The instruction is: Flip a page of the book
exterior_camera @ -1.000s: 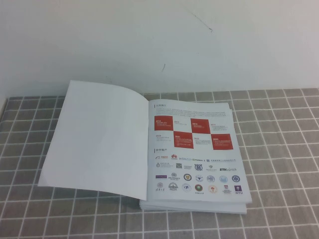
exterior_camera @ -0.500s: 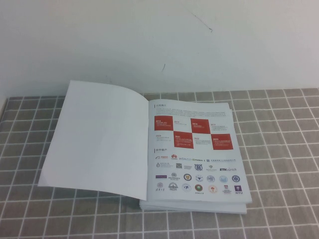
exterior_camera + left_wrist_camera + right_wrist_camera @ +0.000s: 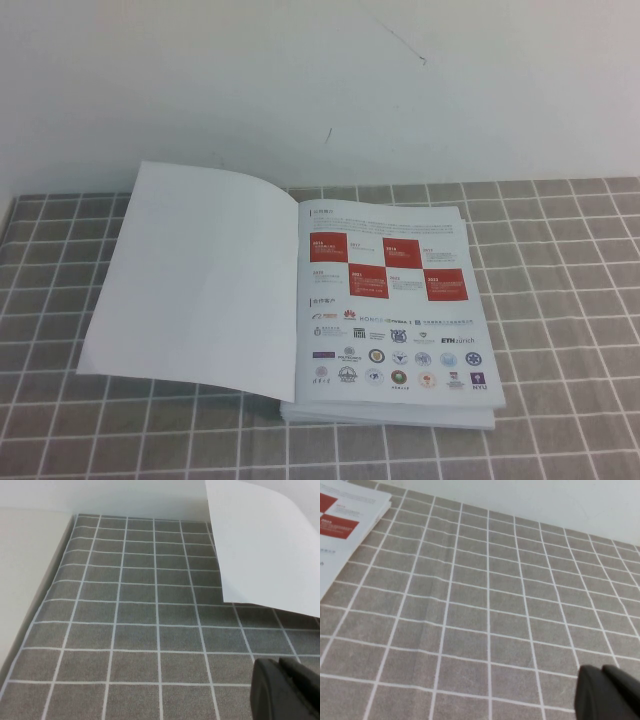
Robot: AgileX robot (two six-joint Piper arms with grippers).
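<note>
Left gripper (image 3: 287,690) matte black, right gripper (image 3: 607,692) likewise

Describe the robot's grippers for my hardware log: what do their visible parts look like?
Only fingertips show, each in its own wrist view. The left gripper is matte black with rounded, blocky tips pressed together. The right gripper looks the same: dark, smooth, rounded. No cables or markings visible. Neither arm appears in the high view.

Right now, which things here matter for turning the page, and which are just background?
Job: book; page with red squares; right gripper, shut, above the cloth; left gripper, beside the book's blank leaf.
Background: checked tablecloth; white wall.
</note>
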